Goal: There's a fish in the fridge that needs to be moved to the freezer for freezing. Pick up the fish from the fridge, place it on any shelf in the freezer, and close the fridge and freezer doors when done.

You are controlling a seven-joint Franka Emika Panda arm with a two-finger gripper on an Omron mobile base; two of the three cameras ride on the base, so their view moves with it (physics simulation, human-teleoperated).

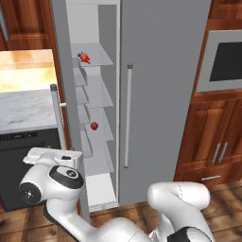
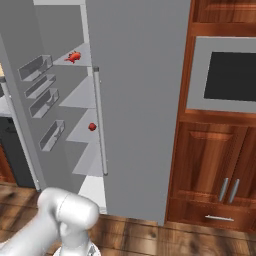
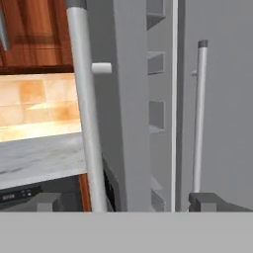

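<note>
— Two doors to shut; where do they stand?
— Fridge door (image 1: 160,94) looks shut. Freezer door (image 2: 20,115) is swung wide open, seen edge-on in the hand view.
— And the fish?
— Fish (image 1: 84,57) lies on the top shelf (image 1: 101,56) of the freezer (image 1: 97,142), with a red ball (image 1: 94,125) two shelves lower. So I'd judge the placing done and the closing of the freezer door the step in hand.
— Gripper?
— Gripper (image 3: 129,202) has its fingers spread fully, nothing between them. It sits low beside the open door, facing its outer side, with the bar handle (image 3: 86,113) close ahead and left of centre.
— Next move?
— Probably get the hand against the door's outer face or handle and sweep it towards the fridge door until it seats. Watch that the arm isn't caught in the closing gap.
</note>
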